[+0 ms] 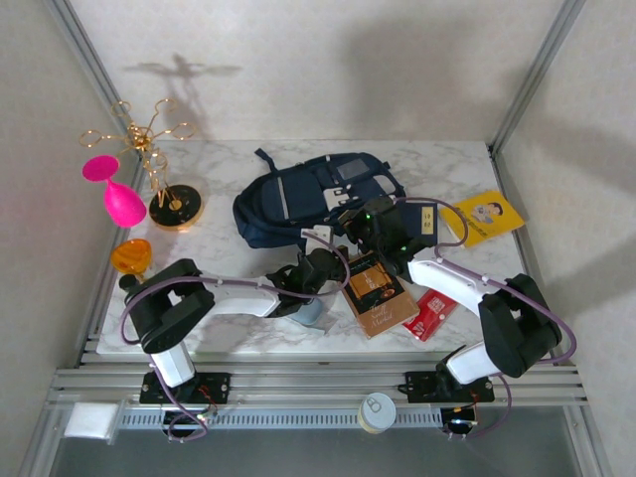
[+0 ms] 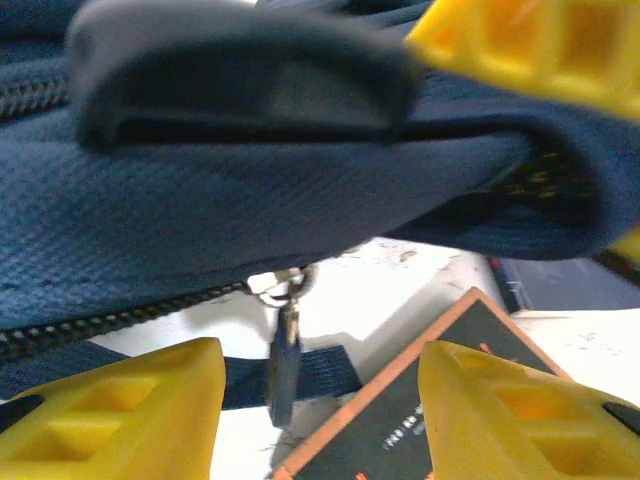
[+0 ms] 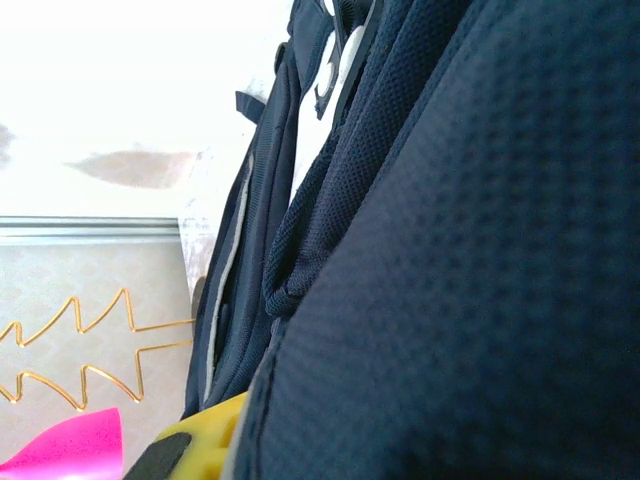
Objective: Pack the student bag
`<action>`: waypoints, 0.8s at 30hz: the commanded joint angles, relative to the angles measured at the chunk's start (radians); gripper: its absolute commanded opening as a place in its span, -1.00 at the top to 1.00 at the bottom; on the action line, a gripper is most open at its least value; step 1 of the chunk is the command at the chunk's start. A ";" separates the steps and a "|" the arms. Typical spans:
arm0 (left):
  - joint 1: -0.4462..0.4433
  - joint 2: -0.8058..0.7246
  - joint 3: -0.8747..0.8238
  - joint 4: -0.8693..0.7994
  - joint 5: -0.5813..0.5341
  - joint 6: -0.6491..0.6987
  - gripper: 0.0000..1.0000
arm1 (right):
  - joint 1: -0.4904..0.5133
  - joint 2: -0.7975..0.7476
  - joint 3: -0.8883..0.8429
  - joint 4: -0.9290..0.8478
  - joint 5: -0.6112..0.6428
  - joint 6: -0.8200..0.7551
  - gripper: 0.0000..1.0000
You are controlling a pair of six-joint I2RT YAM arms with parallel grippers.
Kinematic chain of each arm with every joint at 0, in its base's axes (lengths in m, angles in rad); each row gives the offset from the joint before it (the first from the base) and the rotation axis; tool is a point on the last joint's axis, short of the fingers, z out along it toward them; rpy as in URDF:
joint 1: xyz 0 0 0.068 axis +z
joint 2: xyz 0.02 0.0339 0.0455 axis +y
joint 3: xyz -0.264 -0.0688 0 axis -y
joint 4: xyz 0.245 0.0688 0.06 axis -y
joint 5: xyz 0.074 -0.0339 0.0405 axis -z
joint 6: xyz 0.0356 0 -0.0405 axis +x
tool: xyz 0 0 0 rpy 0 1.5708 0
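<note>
While both arms bend at the elbow and reach across the marbled tabletop (image 1: 238, 169), their wrists meet at the near edge of the student bag (image 1: 308, 199), which lies flat on that top.

The left arm stretches low toward the bag. The left gripper (image 2: 320, 400) stands spread, with its 2 blocky, ribbed yellow plastic fingers (image 2: 120, 410) on either side of a slim metal zipper pull (image 2: 285, 360). The pull dangles from the bag's seam and touches neither finger.

The right arm comes in from the bag's right. The right gripper (image 1: 363, 224) is pressed together on a fold of the bag's cloth, 1 yellow finger lying on top of that fold.

The bag is coarse woven navy cloth with a toothed zipper line, padded mesh and pale trim. A flat dark book (image 2: 420, 420) with an orange border lies just beside the bag's near edge.
</note>
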 commanded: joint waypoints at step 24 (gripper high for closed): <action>0.062 -0.017 -0.007 0.064 0.067 0.182 0.75 | 0.017 -0.018 -0.011 0.129 -0.018 -0.004 1.00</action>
